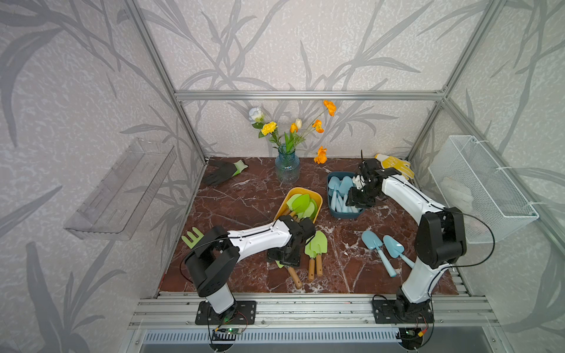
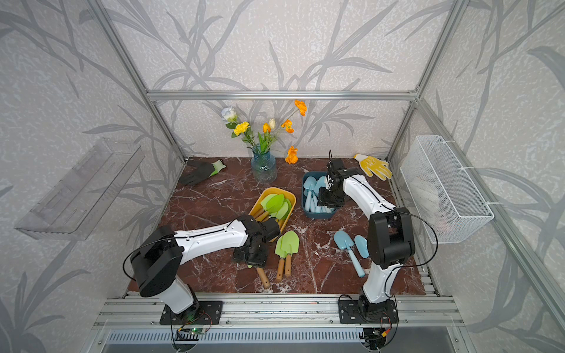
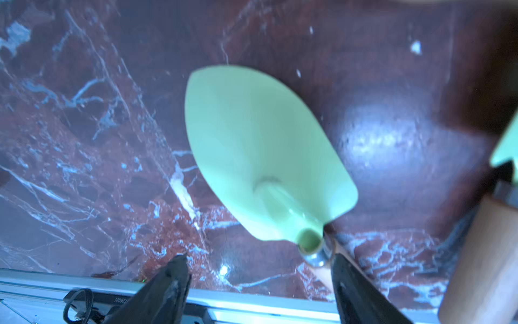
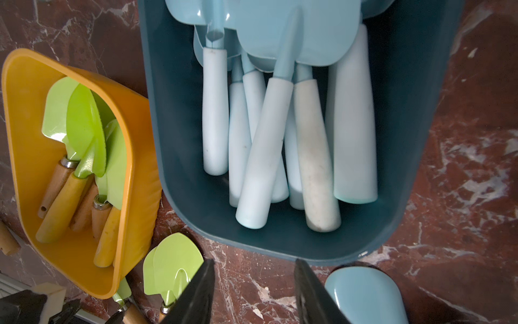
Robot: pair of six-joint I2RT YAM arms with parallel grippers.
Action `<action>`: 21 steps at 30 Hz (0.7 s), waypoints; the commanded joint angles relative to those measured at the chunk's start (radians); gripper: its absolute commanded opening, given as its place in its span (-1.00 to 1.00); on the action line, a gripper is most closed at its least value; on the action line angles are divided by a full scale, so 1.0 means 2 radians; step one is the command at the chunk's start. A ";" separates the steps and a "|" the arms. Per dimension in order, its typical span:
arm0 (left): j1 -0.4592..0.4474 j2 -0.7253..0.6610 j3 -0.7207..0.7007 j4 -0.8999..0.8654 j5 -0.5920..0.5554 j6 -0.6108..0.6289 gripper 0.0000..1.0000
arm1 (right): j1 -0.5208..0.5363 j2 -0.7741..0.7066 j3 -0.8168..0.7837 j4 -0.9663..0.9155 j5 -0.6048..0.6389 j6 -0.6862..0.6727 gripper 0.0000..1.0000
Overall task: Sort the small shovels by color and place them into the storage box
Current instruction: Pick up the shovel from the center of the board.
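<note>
Jaws apart: left (image 3: 258,258) by green shovel (image 3: 260,146), right (image 4: 255,261) empty.

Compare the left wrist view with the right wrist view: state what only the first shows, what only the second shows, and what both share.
Left wrist only: one green shovel close up, the metal rail, the open left gripper. Right wrist only: the dark blue box of pale blue shovels, the yellow box of green shovels, the open right gripper. Both: red marble tabletop and green shovels with wooden handles.

tabletop (image 1: 253,195): yellow bin (image 1: 305,191), blue bin (image 1: 345,214), vase (image 1: 287,171), black glove (image 1: 223,172), yellow glove (image 1: 394,165), rake (image 1: 192,238), loose shovels (image 1: 319,243)
</note>
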 commanded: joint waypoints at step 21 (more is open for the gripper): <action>-0.055 -0.022 -0.095 0.082 0.011 -0.136 0.61 | 0.020 -0.035 -0.044 0.012 -0.009 0.000 -0.06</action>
